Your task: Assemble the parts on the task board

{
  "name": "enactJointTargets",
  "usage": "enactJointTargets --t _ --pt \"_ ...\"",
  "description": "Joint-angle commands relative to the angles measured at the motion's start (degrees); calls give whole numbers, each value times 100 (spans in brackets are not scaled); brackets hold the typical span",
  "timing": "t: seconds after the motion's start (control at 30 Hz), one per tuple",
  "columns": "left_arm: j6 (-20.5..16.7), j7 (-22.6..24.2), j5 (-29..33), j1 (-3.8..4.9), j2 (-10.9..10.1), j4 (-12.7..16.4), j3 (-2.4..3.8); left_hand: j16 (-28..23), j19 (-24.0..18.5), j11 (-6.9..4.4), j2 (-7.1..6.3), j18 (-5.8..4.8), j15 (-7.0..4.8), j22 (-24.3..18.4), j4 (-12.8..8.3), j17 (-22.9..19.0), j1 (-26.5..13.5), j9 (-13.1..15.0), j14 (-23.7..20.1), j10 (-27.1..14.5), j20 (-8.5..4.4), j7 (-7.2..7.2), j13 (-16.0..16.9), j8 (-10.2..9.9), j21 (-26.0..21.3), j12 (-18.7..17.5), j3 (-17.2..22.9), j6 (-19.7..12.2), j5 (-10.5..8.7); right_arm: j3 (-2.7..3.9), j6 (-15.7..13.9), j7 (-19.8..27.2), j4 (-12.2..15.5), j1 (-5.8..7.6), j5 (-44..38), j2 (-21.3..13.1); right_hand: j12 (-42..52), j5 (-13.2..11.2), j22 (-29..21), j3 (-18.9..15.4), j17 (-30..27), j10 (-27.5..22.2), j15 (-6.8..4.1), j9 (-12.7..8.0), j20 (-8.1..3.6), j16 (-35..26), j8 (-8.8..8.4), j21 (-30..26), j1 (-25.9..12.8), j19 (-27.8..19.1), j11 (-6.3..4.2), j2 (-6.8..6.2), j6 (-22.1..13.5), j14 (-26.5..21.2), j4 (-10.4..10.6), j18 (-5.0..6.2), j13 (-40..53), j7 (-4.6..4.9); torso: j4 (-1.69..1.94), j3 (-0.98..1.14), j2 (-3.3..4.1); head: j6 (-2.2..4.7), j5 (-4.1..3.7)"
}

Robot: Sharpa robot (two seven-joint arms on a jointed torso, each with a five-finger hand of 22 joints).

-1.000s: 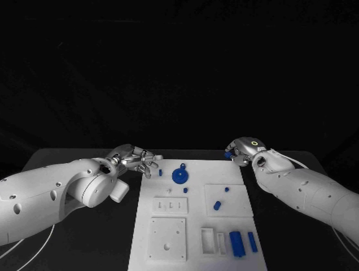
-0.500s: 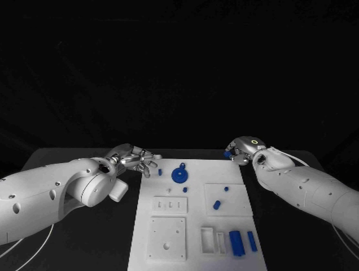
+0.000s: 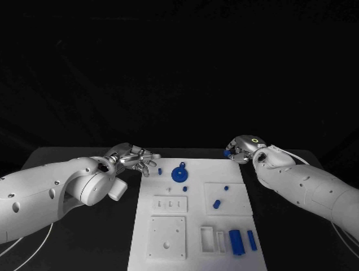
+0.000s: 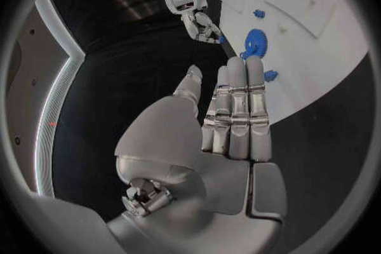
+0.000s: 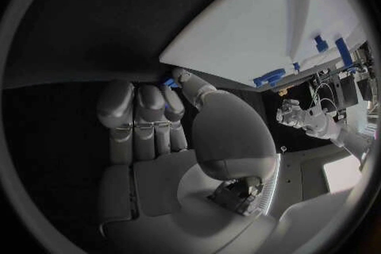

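Observation:
The white task board (image 3: 197, 226) lies in the middle of the table. On its far end stands a blue gear (image 3: 179, 174), with a small blue part (image 3: 160, 170) beside it. My left hand (image 3: 135, 159) hovers at the board's far left corner, fingers straight and holding nothing (image 4: 234, 108). My right hand (image 3: 241, 150) is at the far right corner. It pinches a small blue part (image 5: 169, 82) between thumb and fingers. The left wrist view also shows that hand (image 4: 202, 25) and the gear (image 4: 256, 43).
Small blue pegs (image 3: 217, 204) sit on the board's right middle panel. Two longer blue blocks (image 3: 236, 241) lie near its front right corner beside white slotted holders (image 3: 207, 240). White plates with holes (image 3: 170, 204) fill the left side. Black table (image 3: 82, 237) surrounds the board.
My right hand has stayed at the board's far right corner, still holding its blue part. The left hand has hardly moved.

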Motion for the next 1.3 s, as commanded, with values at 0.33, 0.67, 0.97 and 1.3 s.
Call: enactJointTargets --t 0.33,0.67,0.97,1.3 --pt "76 -16 -48 8 45 -11 6 -36 45 -14 35 -54 26 21 -81 11 65 -8 17 -33 -11 10 -10 -25 -46 -33 10 -38 -22 -41 703 140 -42 -49 7 107 31 54 726 -56 7 -59 -19 6 -38 -4 -5 -38 -65 147 25 34 70 -8 83 -72 12 10 -3 -6 0 -15 10" --pt "85 -70 -70 14 73 -10 7 -32 46 -16 59 -54 24 46 -129 14 79 -11 16 -39 -13 11 -13 -25 -55 -34 17 -40 -20 -58 1077 246 -133 -20 172 144 0 344 714 -255 -14 -103 -20 2 -39 -43 -6 -109 -136 128 31 56 -73 -35 142 -72 -6 22 -1 -3 1 -37 5" --pt "113 -94 -72 17 85 -25 7 -31 47 -16 76 -53 24 66 -170 15 95 -13 13 -46 -13 14 -13 -25 -65 -34 27 -45 -19 -68 1470 329 -198 -3 339 155 -32 846 711 -411 -14 -158 -8 2 -29 -54 -5 -137 -257 112 55 85 -157 -64 126 -63 -22 67 -6 1 1 -44 4" --pt "132 -108 -83 18 102 -38 7 -30 46 -17 82 -53 24 77 -199 16 112 -13 11 -50 -13 14 -14 -25 -70 -35 34 -45 -17 -77 1677 394 -218 12 448 169 4 1036 702 -514 21 -183 3 5 -19 -19 -6 -180 -314 94 79 196 -63 -71 65 -54 -15 89 -6 2 -2 -42 1"
